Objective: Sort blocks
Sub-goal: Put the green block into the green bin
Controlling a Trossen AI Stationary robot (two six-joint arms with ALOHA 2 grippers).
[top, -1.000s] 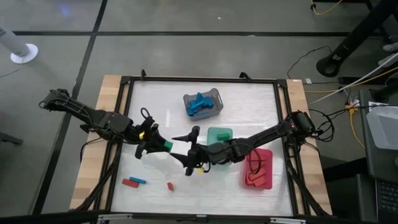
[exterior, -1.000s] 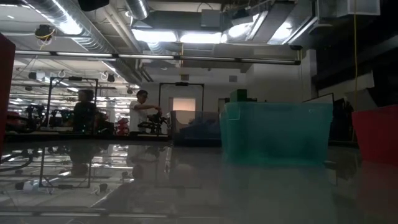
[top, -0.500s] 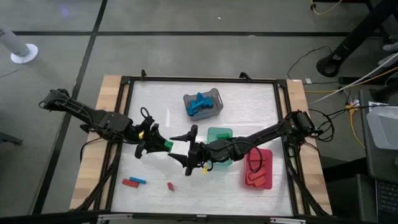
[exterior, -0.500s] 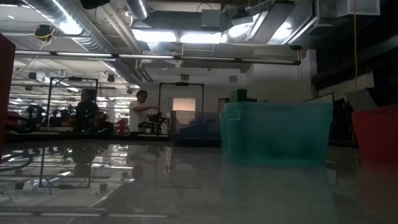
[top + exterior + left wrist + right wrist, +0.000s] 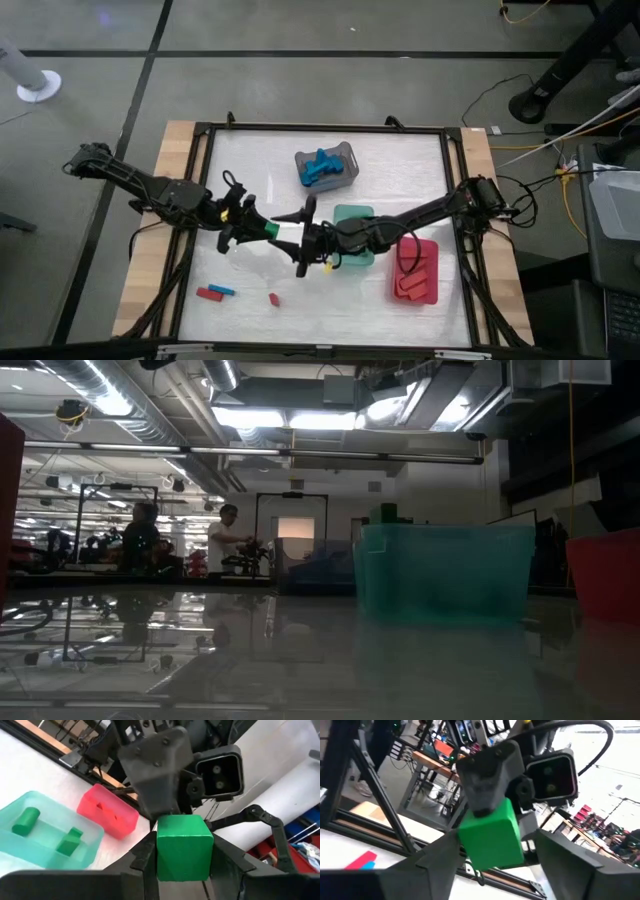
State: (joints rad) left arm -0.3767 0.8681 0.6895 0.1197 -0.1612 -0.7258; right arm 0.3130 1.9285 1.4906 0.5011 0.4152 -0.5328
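Observation:
A green cube (image 5: 271,232) hangs above the table's middle, with my left gripper (image 5: 262,232) shut on it. My right gripper (image 5: 286,236) faces it from the table's right, open. Its two fingers (image 5: 432,862) stand on either side of the cube (image 5: 492,837); whether they touch it I cannot tell. Below, the green tray (image 5: 45,832) holds green blocks (image 5: 26,821) and the red tray (image 5: 107,812) holds red ones. The grey basket (image 5: 326,166) holds blue blocks. Loose red and blue blocks (image 5: 214,292) lie near the front left. My left gripper pinches the green cube by two opposite side faces (image 5: 161,851) between its two fingers (image 5: 144,864). The fingers lie level and come from the table's left. The cube sits upright, lifted clear of the table, its far half sticking out beyond the fingertips.
The green tray (image 5: 353,225) and red tray (image 5: 415,270) lie right of centre, under my right arm; the grey basket stands at the back. A small red block (image 5: 273,298) lies near the front. In the low view, people stand in the room beyond the table.
My right gripper has risen a little, and its fingers are closing on either side of the green cube. The cube has stayed where it was in my left gripper.

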